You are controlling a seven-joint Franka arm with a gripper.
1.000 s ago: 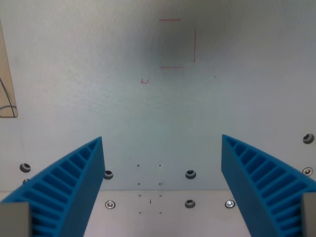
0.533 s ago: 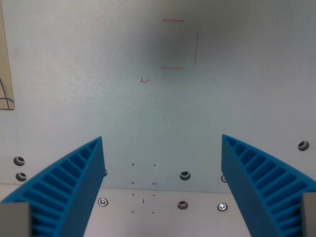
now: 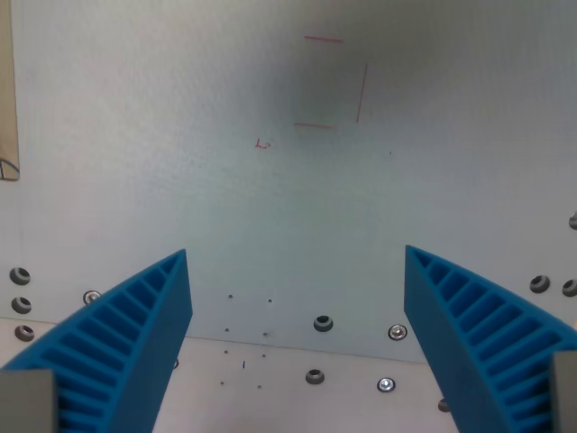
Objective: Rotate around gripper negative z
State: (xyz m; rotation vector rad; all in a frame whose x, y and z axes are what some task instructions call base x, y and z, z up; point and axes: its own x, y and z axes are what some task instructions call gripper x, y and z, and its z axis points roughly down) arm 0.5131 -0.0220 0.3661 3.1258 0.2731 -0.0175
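Note:
My gripper (image 3: pixel 296 262) is open and empty, its two blue ribbed fingers (image 3: pixel 135 338) at the wrist view's lower left and lower right. It hangs above a pale grey plate (image 3: pixel 180 180). Thin red lines (image 3: pixel 329 81) forming an open square are drawn on the plate at the top centre, with a small red mark (image 3: pixel 262 143) to their lower left. Nothing lies between the fingers.
Several bolts and screws (image 3: pixel 323 323) sit along the seam between the grey plate and a whiter panel (image 3: pixel 270 397) at the bottom. A tan strip (image 3: pixel 7 99) runs down the wrist view's left edge.
The whole scene has turned slightly in the view: the seam and bolts now tilt, the left bolts rising and the right ones dropping, and the tan strip has slid left. The camera has rotated; the gripper stays open.

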